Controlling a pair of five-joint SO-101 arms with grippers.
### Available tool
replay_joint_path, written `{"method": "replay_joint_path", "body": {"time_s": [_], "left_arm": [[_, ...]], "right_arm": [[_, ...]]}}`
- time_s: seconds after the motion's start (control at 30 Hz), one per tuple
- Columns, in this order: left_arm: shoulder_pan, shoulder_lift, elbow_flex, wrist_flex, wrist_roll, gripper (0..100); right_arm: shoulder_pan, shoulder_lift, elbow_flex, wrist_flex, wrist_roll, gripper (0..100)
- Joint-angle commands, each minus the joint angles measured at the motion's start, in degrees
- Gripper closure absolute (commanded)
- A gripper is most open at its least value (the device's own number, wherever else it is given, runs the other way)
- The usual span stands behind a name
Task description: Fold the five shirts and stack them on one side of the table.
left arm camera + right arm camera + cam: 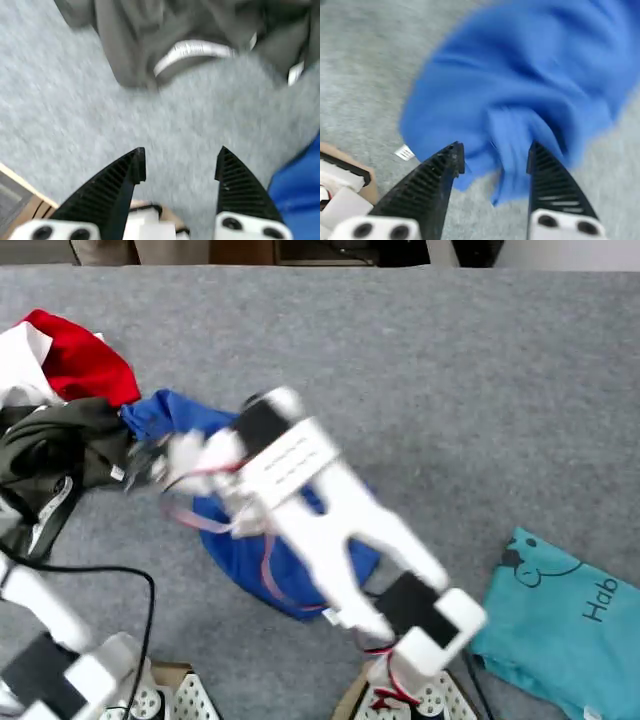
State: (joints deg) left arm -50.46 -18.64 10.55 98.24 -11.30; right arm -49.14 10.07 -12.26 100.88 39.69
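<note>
Lying crumpled, the blue shirt sits below the right claw, which gapes wide like the left claw.

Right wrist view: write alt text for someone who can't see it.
A crumpled blue shirt lies on the grey table, with the arm's black jaws open over one edge of it. A small white tag shows at the shirt's edge.
</note>
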Motion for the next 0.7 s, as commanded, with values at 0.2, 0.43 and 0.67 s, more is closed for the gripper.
{"method": "replay_joint_path", "body": {"time_s": [0.2,0.43,0.67], "left_arm": [[10.55,-25.54,16.97,0.79,-0.35,90],[19.08,-40.40,25.14,0.79,-0.35,90],[20.84,-48.22,27.25,0.79,-0.35,90]], "right_arm": [[3.30,17.36,-2.95,-8.97,0.44,78.1],[8.31,21.58,-2.95,-13.27,0.09,95.8],[21.14,21.85,-4.79,-10.37,0.44,99.3]]}}
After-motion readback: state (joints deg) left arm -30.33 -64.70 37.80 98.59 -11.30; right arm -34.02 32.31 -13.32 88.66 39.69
